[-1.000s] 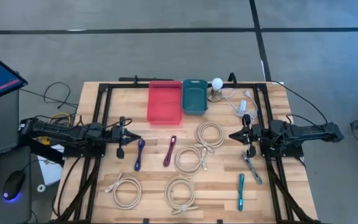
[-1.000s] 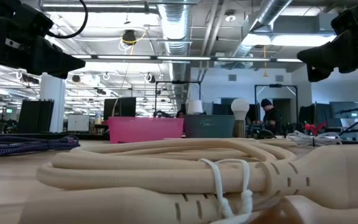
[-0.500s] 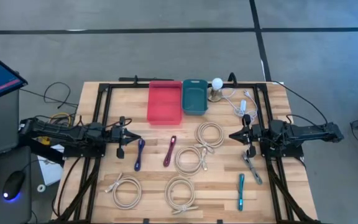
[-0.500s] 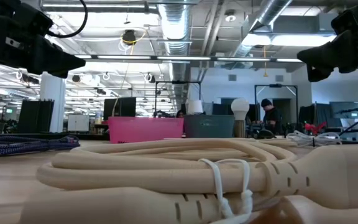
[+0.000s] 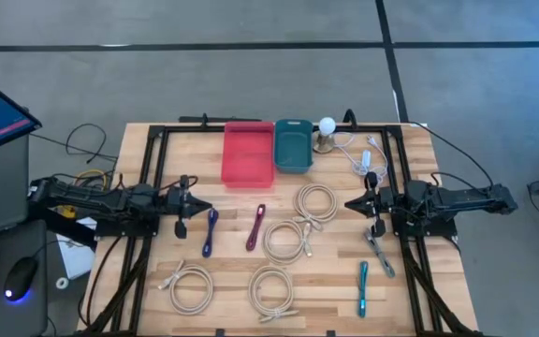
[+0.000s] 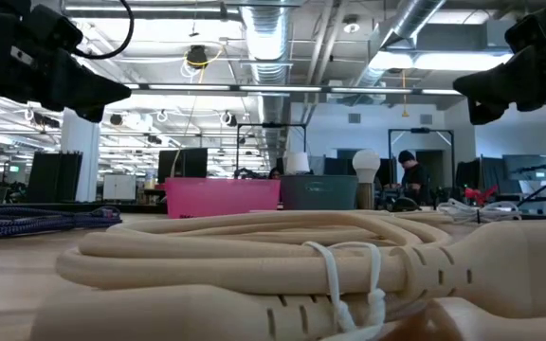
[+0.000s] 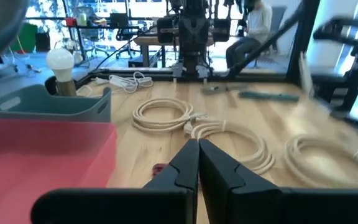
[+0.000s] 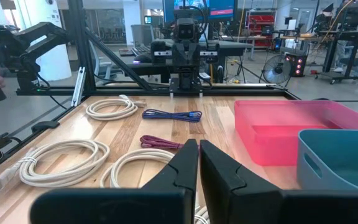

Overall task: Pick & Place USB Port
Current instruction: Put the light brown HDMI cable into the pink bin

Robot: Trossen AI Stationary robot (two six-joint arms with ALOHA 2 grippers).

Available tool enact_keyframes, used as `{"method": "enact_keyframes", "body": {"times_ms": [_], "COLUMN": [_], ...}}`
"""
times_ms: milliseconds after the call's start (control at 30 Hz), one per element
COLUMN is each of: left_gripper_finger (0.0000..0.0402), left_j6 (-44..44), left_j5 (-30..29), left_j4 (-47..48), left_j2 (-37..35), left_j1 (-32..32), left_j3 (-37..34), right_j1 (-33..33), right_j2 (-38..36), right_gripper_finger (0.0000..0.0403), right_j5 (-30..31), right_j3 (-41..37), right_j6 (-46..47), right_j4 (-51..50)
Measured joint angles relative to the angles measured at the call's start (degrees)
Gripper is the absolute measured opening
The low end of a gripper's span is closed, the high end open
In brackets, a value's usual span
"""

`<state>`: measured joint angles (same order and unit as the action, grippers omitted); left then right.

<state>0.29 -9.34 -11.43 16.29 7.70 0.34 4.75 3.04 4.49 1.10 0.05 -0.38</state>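
Observation:
Several tied cable bundles lie flat on the wooden table: beige coils (image 5: pixel 315 201) (image 5: pixel 285 240) (image 5: pixel 189 285) (image 5: pixel 271 290), a blue cable (image 5: pixel 210 231), a maroon one (image 5: pixel 255 227), a teal one (image 5: pixel 363 288) and a grey one (image 5: pixel 378 253). A red bin (image 5: pixel 248 153) and a teal bin (image 5: pixel 293 144) stand at the far edge. My left gripper (image 5: pixel 204 211) hovers shut at the table's left, pointing level toward the right, just above the blue cable's far end. My right gripper (image 5: pixel 349 203) hovers shut at the right, pointing level toward the left. Neither holds anything.
A light bulb on a stand (image 5: pixel 327 126) and a loose white cable (image 5: pixel 363 154) sit beside the teal bin at the far right. Black frame rails (image 5: pixel 152 187) (image 5: pixel 396 178) run along both sides of the table. One beige coil (image 6: pixel 282 256) fills the low view's foreground.
My left gripper has rolled a little about its own pointing line while staying in place; it stays shut. The cables and bins lie as before.

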Motion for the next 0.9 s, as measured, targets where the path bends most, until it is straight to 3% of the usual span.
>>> {"method": "enact_keyframes", "body": {"times_ms": [133,300,633,900], "left_gripper_finger": [0.0012,0.0012,0.0012,0.0012], "left_j6": [-8.2,-8.7,-10.9,-15.6], "left_j5": [0.0,0.0,0.0,0.0], "left_j4": [-2.8,-5.0,-6.9,-16.1], "left_j2": [0.0,0.0,0.0,0.0], "left_j1": [0.0,0.0,0.0,0.0], "left_j3": [0.0,0.0,0.0,0.0], "right_j1": [0.0,0.0,0.0,0.0], "right_j2": [0.0,0.0,0.0,0.0], "right_gripper_finger": [0.0011,0.0011,0.0011,0.0011], "right_j5": [0.0,0.0,0.5,3.1], "right_j3": [-0.1,-0.1,-0.1,-0.1], "right_j6": [3.0,7.4,7.5,7.5], "right_j4": [0.6,0.6,1.3,10.5]}}
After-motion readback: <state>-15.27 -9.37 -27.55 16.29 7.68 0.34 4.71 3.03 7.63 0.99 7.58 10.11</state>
